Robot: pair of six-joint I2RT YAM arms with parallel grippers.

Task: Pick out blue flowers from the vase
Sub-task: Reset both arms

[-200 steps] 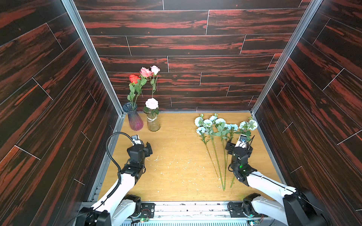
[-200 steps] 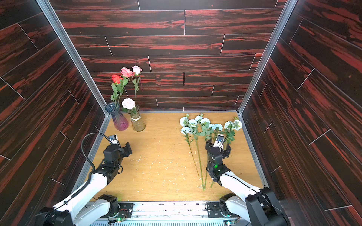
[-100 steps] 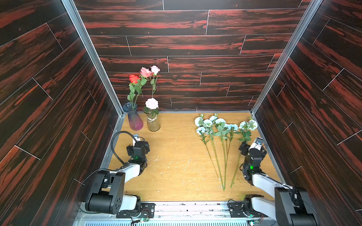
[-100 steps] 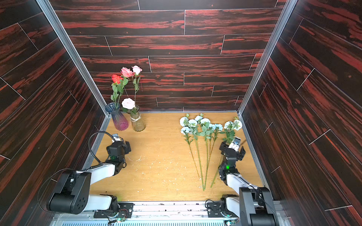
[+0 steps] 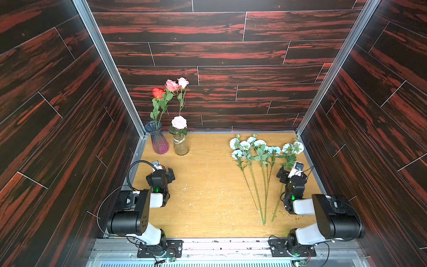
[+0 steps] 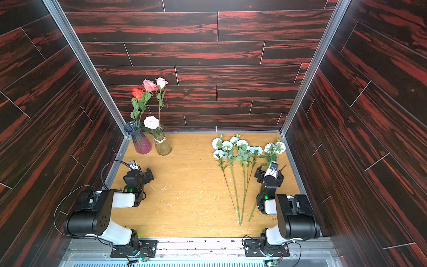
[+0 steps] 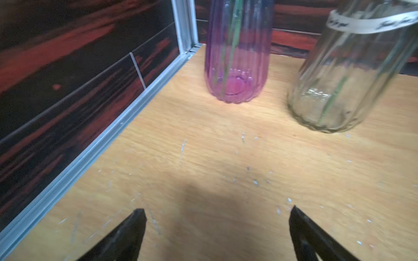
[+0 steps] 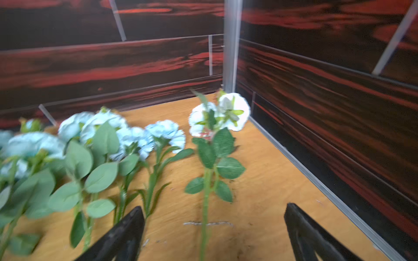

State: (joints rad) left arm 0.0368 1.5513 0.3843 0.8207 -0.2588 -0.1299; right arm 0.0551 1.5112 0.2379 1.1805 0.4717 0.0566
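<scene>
Two grippers, both open and empty. The left gripper (image 7: 217,211) faces the purple vase (image 7: 236,67) and the clear vase (image 7: 339,90). The right gripper (image 8: 214,208) hovers well over the table (image 5: 208,185), above the outermost stem of the blue flowers (image 5: 258,150).

Risks: a sideways sweep once lowered would likely drag that stem, and a forward left reach could tip a vase.

Count: about five blue sprays, all on the table; two vases; four roses (image 5: 172,85).

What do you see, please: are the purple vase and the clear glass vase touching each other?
Apart. The left wrist view shows a strip of bare table between the bases of the purple vase and the clear glass vase.
</scene>
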